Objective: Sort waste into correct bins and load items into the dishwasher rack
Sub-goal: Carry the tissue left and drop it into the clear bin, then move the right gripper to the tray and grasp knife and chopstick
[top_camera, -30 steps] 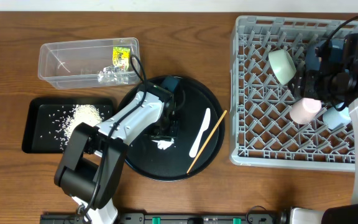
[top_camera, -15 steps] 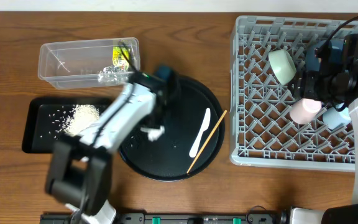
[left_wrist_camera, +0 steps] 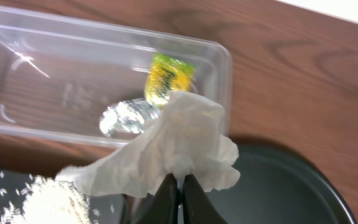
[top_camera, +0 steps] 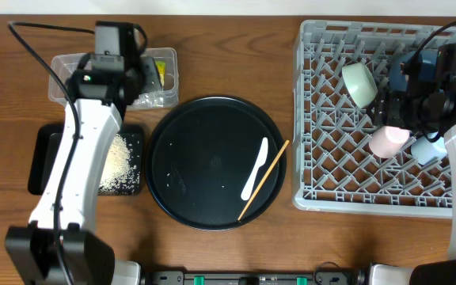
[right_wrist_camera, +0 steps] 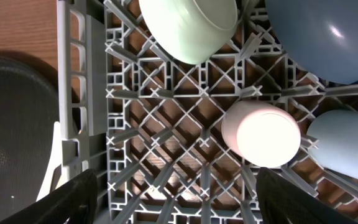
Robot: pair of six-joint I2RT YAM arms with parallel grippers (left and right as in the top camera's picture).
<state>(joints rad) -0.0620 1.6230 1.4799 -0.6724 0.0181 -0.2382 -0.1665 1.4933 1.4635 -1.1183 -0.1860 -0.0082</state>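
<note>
I see my left gripper (left_wrist_camera: 178,190) pinched tight on the lower edge of a whitish scrap (left_wrist_camera: 182,137), which fans up from the fingertips over the clear tub's (left_wrist_camera: 55,87) near wall, while my right gripper (right_wrist_camera: 188,205) hangs spread wide and empty over the rack (right_wrist_camera: 82,93).

Pinched in my left gripper (left_wrist_camera: 179,186), the crumpled tissue (left_wrist_camera: 179,143) looks like soft, matt white paper. Just beyond it, the clear tub (left_wrist_camera: 36,31) is glossy see-through plastic, holding a shiny yellow-green wrapper (left_wrist_camera: 168,78) and a silvery, foil-like scrap (left_wrist_camera: 120,118). The table (left_wrist_camera: 291,56) is smooth brown wood. Under my right gripper (right_wrist_camera: 179,199), the rack (right_wrist_camera: 82,93) is matt grey plastic and the mint bowl (right_wrist_camera: 188,28) is smooth.
</note>
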